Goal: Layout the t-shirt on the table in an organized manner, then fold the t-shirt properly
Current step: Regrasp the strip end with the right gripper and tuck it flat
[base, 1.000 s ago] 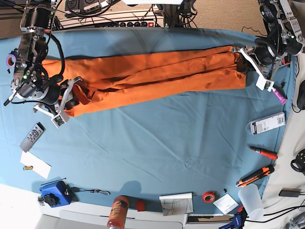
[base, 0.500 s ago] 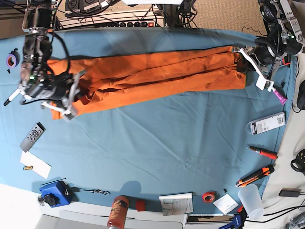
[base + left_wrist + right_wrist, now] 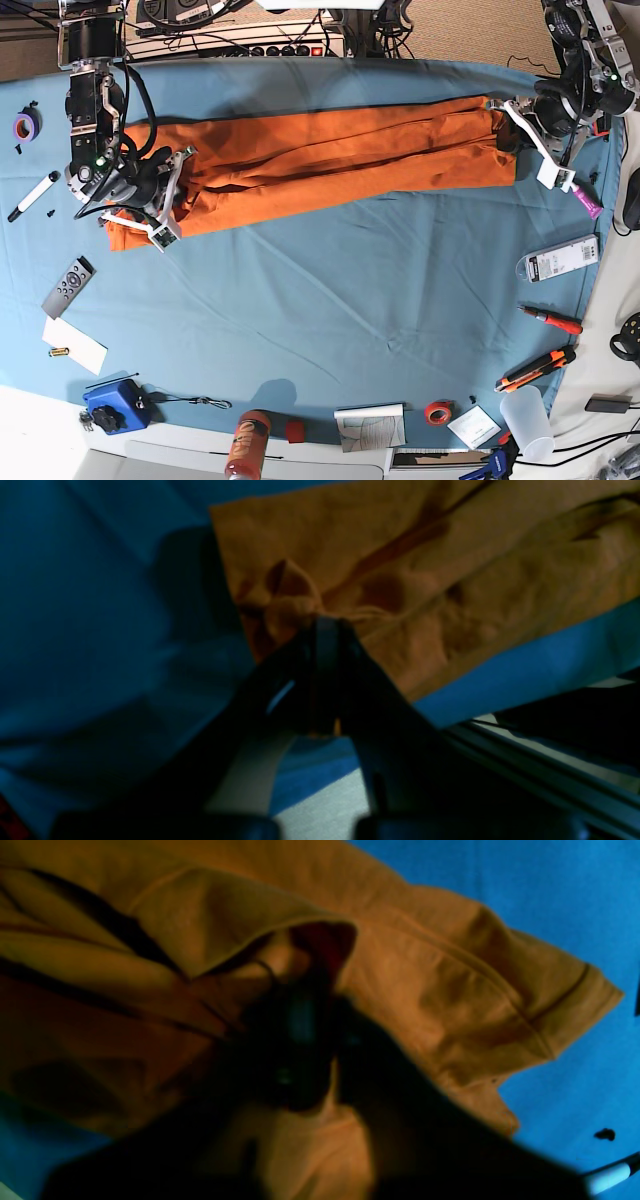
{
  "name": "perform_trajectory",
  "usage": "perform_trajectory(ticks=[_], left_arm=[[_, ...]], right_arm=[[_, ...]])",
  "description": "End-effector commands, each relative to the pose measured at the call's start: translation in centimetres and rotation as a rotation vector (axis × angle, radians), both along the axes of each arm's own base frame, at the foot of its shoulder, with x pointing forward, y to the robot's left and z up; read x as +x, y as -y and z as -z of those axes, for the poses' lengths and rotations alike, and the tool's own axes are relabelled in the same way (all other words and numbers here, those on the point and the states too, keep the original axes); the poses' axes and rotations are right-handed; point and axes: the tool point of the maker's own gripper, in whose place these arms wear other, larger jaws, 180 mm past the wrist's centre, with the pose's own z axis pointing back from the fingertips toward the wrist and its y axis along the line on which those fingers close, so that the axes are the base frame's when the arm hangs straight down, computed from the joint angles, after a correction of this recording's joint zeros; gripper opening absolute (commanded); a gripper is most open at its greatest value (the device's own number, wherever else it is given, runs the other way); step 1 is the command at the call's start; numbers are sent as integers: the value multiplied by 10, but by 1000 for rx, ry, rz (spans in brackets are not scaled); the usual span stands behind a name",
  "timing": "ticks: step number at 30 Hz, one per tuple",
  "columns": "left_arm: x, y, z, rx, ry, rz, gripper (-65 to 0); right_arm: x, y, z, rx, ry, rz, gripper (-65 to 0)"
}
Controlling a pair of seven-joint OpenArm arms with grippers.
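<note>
The bright orange t-shirt [image 3: 330, 155] lies bunched in a long wrinkled band across the far half of the teal table [image 3: 350, 300]. My left gripper [image 3: 507, 135] is at the shirt's right end. In the left wrist view it [image 3: 327, 625] is shut on a pinch of orange cloth [image 3: 450, 580] near the table edge. My right gripper [image 3: 165, 195] is at the shirt's left end. In the right wrist view it [image 3: 305, 990] is dark and blurred, closing on a fold of the shirt [image 3: 450, 990] beside a sleeve. The neck label is hidden.
A marker [image 3: 33, 195], purple tape [image 3: 24, 125], remote [image 3: 68, 285] and paper [image 3: 75, 345] lie at the left. A blue box [image 3: 115, 405], orange bottle [image 3: 247, 445], notebook [image 3: 370, 427] and red tape [image 3: 437, 412] line the front. A screwdriver [image 3: 552, 320], cutter [image 3: 535, 370] and cup [image 3: 527, 420] are right.
My right gripper has moved rightward and slightly toward the far edge, now closing on the shirt's left end, and the marker at the left is uncovered. The left arm has not moved.
</note>
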Motion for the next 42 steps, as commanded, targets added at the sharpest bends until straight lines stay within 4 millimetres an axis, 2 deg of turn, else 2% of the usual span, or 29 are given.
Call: perform_trajectory(ticks=[1, 6, 17, 24, 28, 32, 37, 42], left_arm=[[5, -1, -9, 6, 37, 7, -650], [5, -1, -9, 6, 37, 7, -650], [4, -1, -8, 7, 30, 9, -650], [-7, 0, -3, 15, -10, 17, -650], [-14, 15, -14, -2, 20, 24, -650], [-18, 29, -18, -36, 38, 18, -650], [-19, 18, -6, 11, 12, -13, -650], [-22, 17, -3, 13, -2, -12, -640]], right_arm=[[10, 11, -12, -40, 43, 15, -650], [12, 29, -16, -149, 62, 37, -650], [6, 27, -53, -246, 92, 20, -650], [7, 45, -66, -303, 108, 29, -650], [4, 45, -64, -277, 98, 29, -650], [-13, 47, -51, -249, 45, 39, -650], [-37, 49, -32, -246, -23, 41, -650], [-43, 48, -27, -235, -34, 56, -650]])
